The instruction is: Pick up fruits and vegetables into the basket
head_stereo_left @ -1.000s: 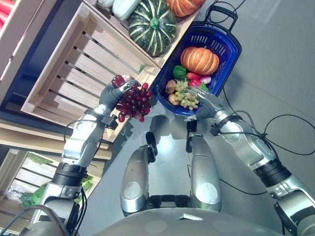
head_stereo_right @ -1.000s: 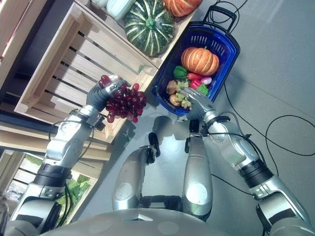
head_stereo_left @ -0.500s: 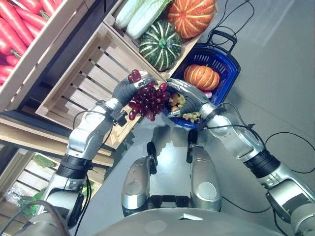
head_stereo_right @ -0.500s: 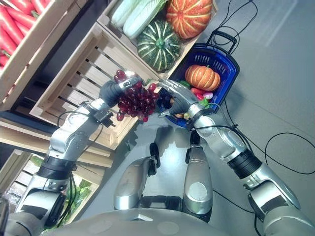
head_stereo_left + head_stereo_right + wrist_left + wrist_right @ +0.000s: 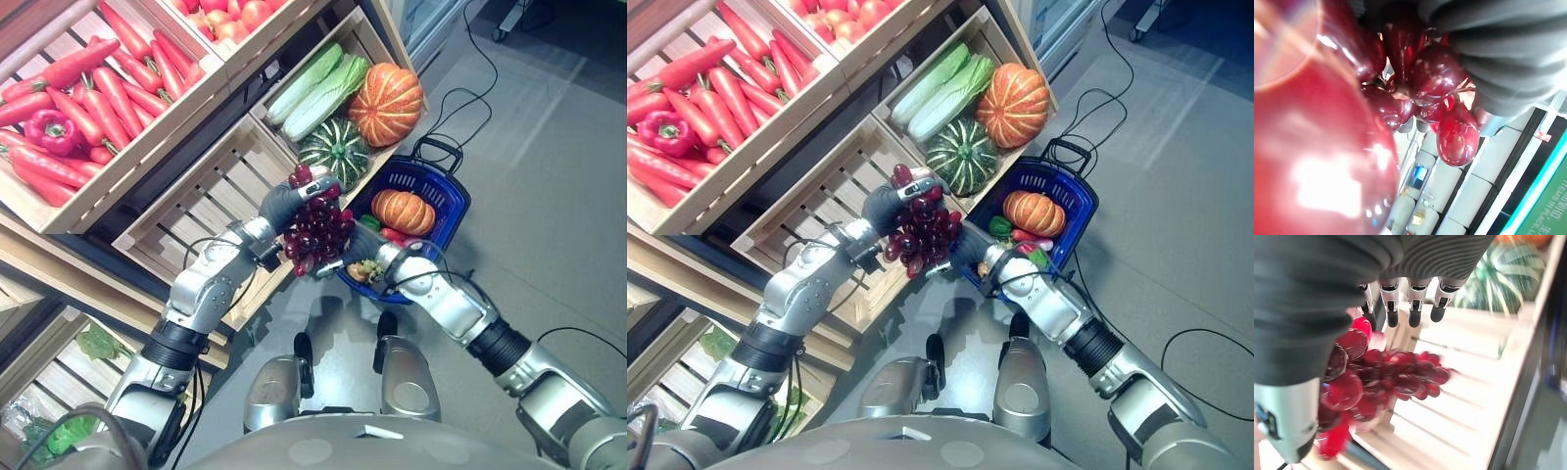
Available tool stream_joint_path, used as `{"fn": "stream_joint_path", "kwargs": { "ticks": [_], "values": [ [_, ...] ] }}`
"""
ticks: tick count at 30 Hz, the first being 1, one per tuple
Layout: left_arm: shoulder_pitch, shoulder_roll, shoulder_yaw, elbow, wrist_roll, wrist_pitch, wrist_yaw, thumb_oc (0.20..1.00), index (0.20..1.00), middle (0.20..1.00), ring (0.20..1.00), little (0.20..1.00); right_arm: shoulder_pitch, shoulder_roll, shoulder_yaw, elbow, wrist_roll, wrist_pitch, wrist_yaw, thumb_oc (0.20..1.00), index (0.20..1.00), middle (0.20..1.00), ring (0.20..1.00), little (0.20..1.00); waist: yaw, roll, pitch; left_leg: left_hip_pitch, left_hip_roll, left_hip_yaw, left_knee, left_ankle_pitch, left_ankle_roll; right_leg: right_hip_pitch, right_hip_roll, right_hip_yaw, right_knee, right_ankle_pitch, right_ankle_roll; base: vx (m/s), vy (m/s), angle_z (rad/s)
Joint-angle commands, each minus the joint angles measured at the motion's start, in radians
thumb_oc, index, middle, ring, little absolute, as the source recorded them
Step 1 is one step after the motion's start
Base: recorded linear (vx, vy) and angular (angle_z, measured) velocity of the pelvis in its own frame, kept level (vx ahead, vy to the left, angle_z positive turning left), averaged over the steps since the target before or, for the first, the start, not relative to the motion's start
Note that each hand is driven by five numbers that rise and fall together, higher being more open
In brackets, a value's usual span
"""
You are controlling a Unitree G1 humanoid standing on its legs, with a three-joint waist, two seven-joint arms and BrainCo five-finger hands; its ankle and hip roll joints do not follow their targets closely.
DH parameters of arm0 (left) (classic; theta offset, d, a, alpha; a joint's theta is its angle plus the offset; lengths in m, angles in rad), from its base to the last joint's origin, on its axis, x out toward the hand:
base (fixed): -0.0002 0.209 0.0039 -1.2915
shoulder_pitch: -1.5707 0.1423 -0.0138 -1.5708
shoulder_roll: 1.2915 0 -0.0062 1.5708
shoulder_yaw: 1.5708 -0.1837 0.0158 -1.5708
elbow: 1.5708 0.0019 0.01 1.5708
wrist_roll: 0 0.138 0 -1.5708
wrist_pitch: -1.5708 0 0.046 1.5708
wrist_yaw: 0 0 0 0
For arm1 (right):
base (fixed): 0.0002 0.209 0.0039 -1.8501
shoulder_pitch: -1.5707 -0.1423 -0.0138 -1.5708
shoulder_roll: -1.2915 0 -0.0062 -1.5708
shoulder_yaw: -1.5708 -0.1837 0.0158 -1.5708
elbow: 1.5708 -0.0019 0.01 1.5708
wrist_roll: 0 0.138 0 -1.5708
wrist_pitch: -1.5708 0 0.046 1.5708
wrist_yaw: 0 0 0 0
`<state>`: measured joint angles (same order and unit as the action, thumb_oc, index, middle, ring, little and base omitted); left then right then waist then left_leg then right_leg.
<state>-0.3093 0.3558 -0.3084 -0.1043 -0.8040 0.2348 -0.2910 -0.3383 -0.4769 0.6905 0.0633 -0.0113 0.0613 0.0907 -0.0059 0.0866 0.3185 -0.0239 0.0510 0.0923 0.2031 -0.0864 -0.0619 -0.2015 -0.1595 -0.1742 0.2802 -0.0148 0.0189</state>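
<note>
Your left hand (image 5: pixel 286 201) clenches the red grapes (image 5: pixel 317 233) from above, letting the bunch hang clear of the crate (image 5: pixel 201 211). Your right hand (image 5: pixel 359 245), fingers (image 5: pixel 1415 308) straight, cups beside it, apparently to steady it toward the basket (image 5: pixel 446 201).

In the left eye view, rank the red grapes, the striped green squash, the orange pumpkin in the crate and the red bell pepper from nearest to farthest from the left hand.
1. Red grapes: in the left hand itself.
2. Striped green squash: just beyond, in the crate.
3. Orange pumpkin: farther back, same crate.
4. Red bell pepper: far left, among the long red peppers.
</note>
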Motion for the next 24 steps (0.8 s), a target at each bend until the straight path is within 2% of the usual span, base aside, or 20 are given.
{"fn": "stream_joint_path", "kwargs": {
  "ticks": [1,3,5,12,19,24],
  "values": [
    [0.009,-0.043,-0.055,-0.105,-0.102,-0.083,-0.014,0.2,0.2,0.2,0.2,0.2,-0.02,0.114,0.023,-0.012,0.034,0.0,-0.054,1.0,1.0,1.0,1.0,1.0,0.002,-0.047,-0.038,-0.037,-0.01,-0.021,0.025,-0.045,0.031,0.119,-0.057,0.009,-0.028,-0.1,0.095,0.0,0.0,0.0],
    [0.008,-0.044,-0.056,-0.106,-0.102,-0.085,-0.013,0.2,0.2,0.2,0.2,0.2,-0.019,0.116,0.023,-0.007,0.036,0.001,-0.056,1.0,1.0,1.0,1.0,1.0,0.002,-0.047,-0.038,-0.036,-0.01,-0.021,0.024,-0.045,0.031,0.12,-0.056,0.009,-0.028,-0.1,0.095,0.0,0.0,0.0],
    [0.007,-0.054,-0.067,-0.125,-0.124,-0.108,-0.012,0.2,0.2,0.2,0.2,0.2,-0.004,0.137,0.021,0.023,0.103,-0.012,-0.07,1.0,1.0,1.0,1.0,1.0,-0.001,-0.043,-0.034,-0.027,-0.008,-0.02,0.017,-0.043,0.033,0.127,-0.056,0.008,-0.032,-0.098,0.096,0.0,0.0,0.0],
    [-0.011,-0.077,-0.112,-0.141,-0.157,-0.134,0.011,0.2,0.2,0.2,0.2,0.2,0.014,0.193,0.037,-0.005,0.298,-0.122,-0.014,1.0,1.0,1.0,1.0,1.0,-0.006,-0.036,-0.028,-0.019,-0.01,-0.019,0.011,-0.042,0.036,0.134,-0.059,0.004,-0.038,-0.094,0.099,0.0,0.0,0.0],
    [0.003,-0.094,-0.132,-0.137,-0.167,-0.149,0.037,0.2,0.2,0.2,0.2,0.2,0.048,0.225,0.017,-0.012,0.444,-0.196,-0.097,1.0,1.0,1.0,1.0,1.0,-0.012,-0.03,-0.03,-0.009,-0.009,-0.011,0.008,-0.041,0.039,0.141,-0.06,0.002,-0.043,-0.089,0.1,0.0,0.0,0.0],
    [0.031,-0.097,-0.129,-0.134,-0.172,-0.192,0.05,0.2,0.2,0.2,0.2,0.2,0.097,0.237,-0.023,-0.007,0.559,-0.255,-0.113,1.0,1.0,1.0,1.0,1.0,-0.022,-0.018,-0.024,-0.003,-0.01,-0.004,-0.005,-0.034,0.039,0.141,-0.06,0.001,-0.049,-0.086,0.099,-0.02,0.036,-0.01]
  ]
}}
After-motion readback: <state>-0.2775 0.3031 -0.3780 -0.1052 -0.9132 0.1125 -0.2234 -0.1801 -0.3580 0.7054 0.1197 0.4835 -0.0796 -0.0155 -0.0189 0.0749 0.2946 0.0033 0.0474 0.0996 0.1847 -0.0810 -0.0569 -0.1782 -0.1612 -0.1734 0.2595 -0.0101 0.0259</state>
